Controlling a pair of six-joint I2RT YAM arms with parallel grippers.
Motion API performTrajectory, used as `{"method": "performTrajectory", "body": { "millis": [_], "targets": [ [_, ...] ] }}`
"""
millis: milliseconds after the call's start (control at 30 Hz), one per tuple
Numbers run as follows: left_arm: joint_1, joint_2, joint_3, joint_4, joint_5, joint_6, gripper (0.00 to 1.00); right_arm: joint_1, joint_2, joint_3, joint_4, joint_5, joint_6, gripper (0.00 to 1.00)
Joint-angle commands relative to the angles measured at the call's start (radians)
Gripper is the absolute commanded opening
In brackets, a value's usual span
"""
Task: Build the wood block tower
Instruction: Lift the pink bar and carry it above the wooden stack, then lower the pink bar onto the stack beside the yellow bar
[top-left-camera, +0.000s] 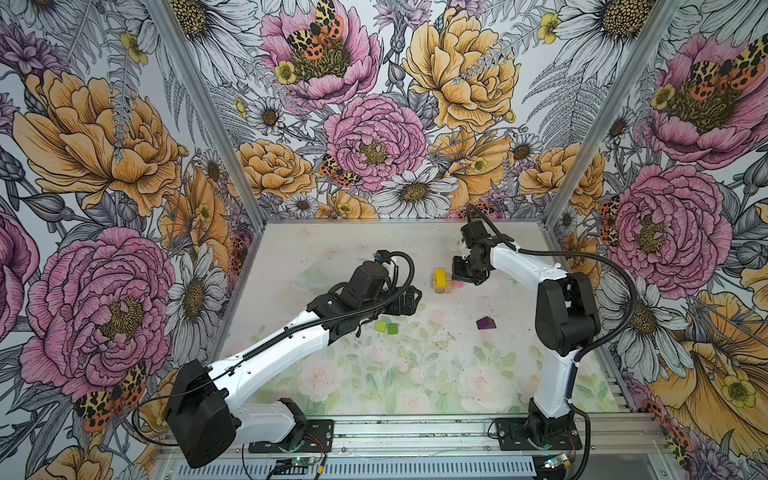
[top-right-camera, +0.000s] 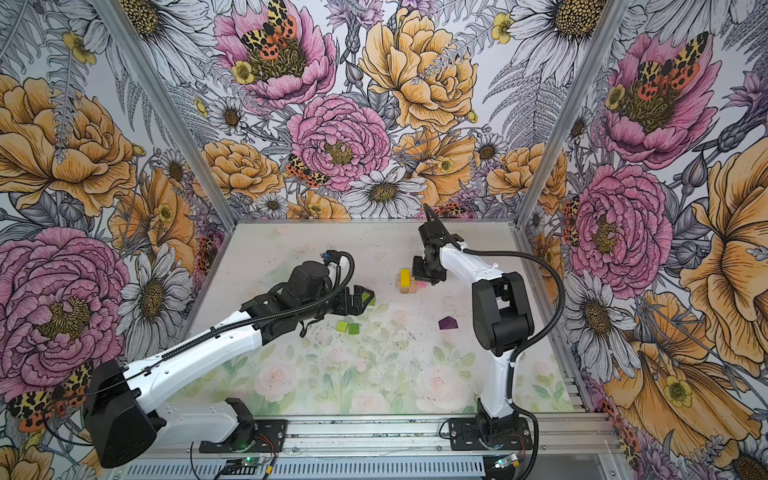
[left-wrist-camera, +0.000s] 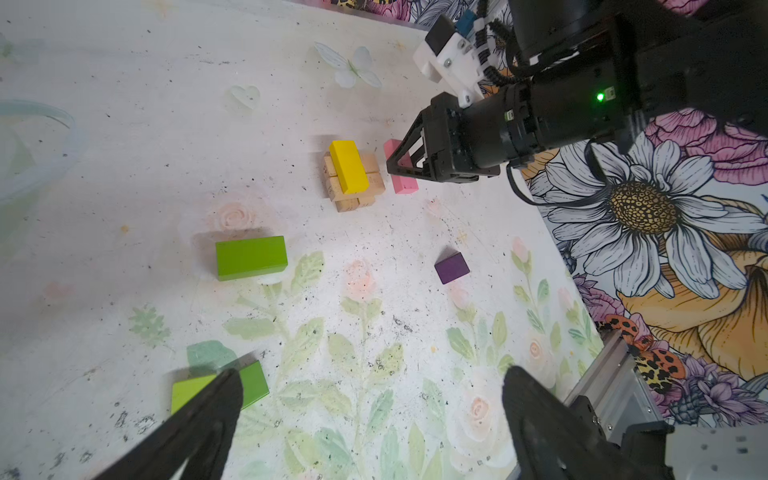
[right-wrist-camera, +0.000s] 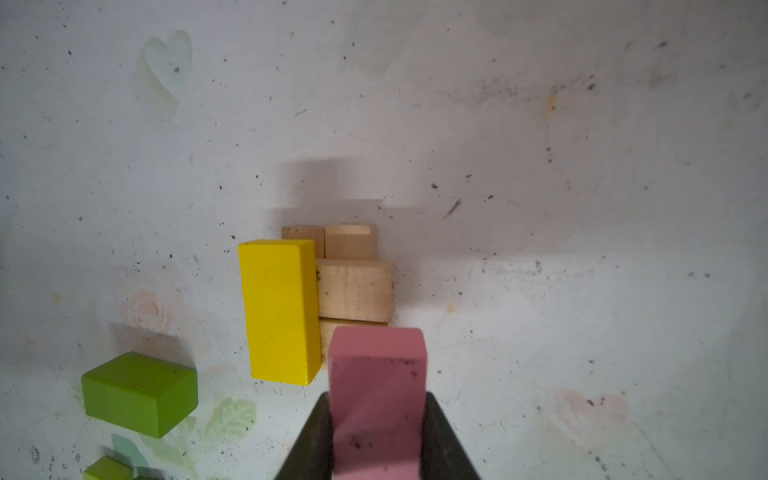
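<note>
In both top views the right gripper (top-left-camera: 460, 277) is clenched on the pink oblong (top-left-camera: 458, 284), just beside the tan oblongs (top-left-camera: 439, 289) that carry the yellow oblong (top-left-camera: 440, 276). The two green cubes (top-left-camera: 386, 327) touch each other. The purple peaked piece (top-left-camera: 484, 323) lies well apart, to their right. In a top view the left gripper (top-right-camera: 360, 300) is spread wide, and a sliver of the lime brick (top-right-camera: 368, 298) shows between its tips.

In the left wrist view its fingers (left-wrist-camera: 216, 415) stand far apart, holding nothing. The lime brick (left-wrist-camera: 251, 257) lies flat on the table (left-wrist-camera: 124, 166) (ahead of them, untouched).

In the right wrist view, black fingers (right-wrist-camera: 316, 440) press both sides of the pink oblong (right-wrist-camera: 378, 386), next to the yellow oblong (right-wrist-camera: 280, 311).
</note>
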Motion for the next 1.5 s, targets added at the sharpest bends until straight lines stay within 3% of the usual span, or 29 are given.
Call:
{"method": "performTrajectory", "body": {
  "millis": [0, 867, 1467],
  "targets": [
    [0.012, -0.011, -0.002, 0.035, 0.021, 0.010, 0.99, -0.001, 0.028, 0.052, 0.001, -0.022, -0.024, 0.30],
    [0.051, 0.006, -0.019, 0.061, 0.062, 0.012, 0.99, -0.006, 0.129, 0.129, -0.018, -0.044, -0.024, 0.31],
    [0.056, 0.019, -0.016, 0.058, 0.069, 0.018, 0.99, -0.008, 0.147, 0.158, -0.025, -0.063, -0.024, 0.37]
  ]
}}
